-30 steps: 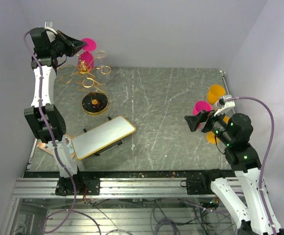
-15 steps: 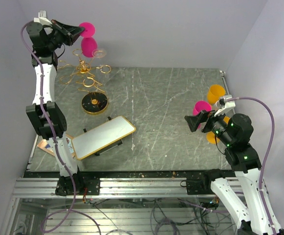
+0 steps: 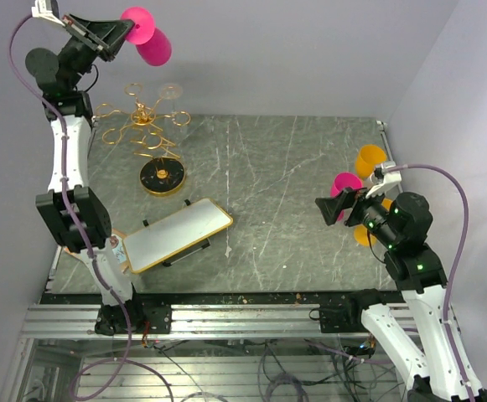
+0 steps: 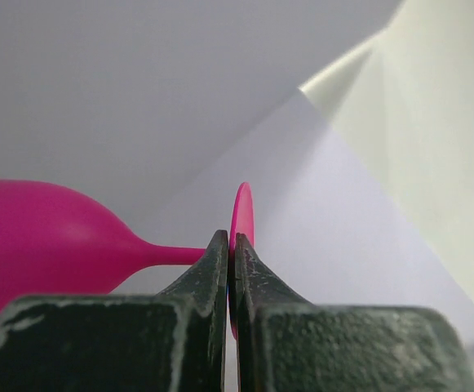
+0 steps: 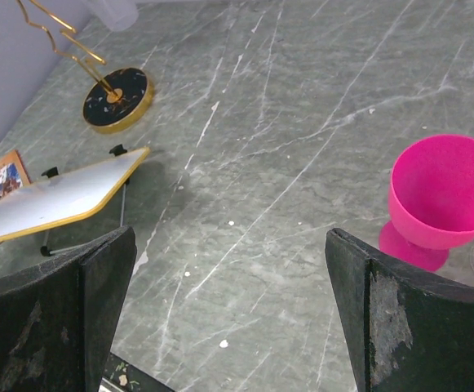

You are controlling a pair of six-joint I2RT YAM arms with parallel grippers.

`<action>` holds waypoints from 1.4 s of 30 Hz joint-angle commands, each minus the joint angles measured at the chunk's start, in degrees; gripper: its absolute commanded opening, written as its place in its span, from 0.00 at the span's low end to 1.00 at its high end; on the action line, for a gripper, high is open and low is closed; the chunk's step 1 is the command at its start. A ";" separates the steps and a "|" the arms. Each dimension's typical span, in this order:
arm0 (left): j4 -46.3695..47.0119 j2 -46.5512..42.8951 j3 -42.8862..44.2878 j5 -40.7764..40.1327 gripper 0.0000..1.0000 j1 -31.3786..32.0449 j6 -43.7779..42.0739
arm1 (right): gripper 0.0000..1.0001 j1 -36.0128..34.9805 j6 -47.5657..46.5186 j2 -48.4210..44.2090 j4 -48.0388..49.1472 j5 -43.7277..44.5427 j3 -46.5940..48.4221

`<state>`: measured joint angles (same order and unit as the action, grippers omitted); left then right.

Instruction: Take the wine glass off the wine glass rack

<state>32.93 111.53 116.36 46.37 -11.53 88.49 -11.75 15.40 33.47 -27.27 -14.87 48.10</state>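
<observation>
Far left corner of the grey marbled table [image 3: 268, 184]: left arm reaches high; left gripper [image 3: 124, 29] [image 4: 231, 245] has its jaws pressed together on the thin round foot of a pink plastic wine glass [image 3: 153, 46] [image 4: 49, 237]; glass lies sideways in the grip, bowl pointing away to one side, stem about level; it hangs in the air above and apart from the rack, touching none of its arms.

Below it, near the far left corner: gold wire wine glass rack [image 3: 147, 130] [image 5: 57, 37], central post upright on a round black base; ring-ended arms spread out; a clear glass shape [image 3: 172, 90] sits at its far side, too faint to tell how it hangs.

Toward the near left edge: white gold-rimmed board on small black legs [image 3: 176, 234] [image 5: 49, 200], tilted; a small framed picture [image 3: 80, 251] [image 5: 0, 175] just beside its left end.

Right edge: right gripper [image 3: 331, 209] [image 5: 228, 318] spread wide, nothing between its fingers, above the table; a second pink goblet [image 3: 346, 184] [image 5: 445, 196] stands upright near it; two orange cups [image 3: 370, 159] beside that.
</observation>
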 commanded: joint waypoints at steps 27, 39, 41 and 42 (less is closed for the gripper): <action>53.21 -38.51 -59.08 -6.08 0.07 37.23 18.54 | 1.00 -0.58 55.01 15.97 76.80 -36.76 -4.69; 62.27 -35.63 -64.27 -10.78 0.07 47.17 17.11 | 0.86 -1.18 66.66 16.52 88.61 -37.40 -4.28; 63.83 -35.00 -64.33 -11.00 0.07 47.21 17.86 | 0.72 -1.20 71.48 17.08 96.81 -37.80 -4.18; 64.26 -34.72 -64.19 -10.99 0.07 47.21 18.10 | 0.68 -1.24 73.97 17.54 99.76 -37.90 -3.91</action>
<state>84.73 75.66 52.45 36.67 35.07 107.04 -12.51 78.76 50.11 55.90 -51.11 43.77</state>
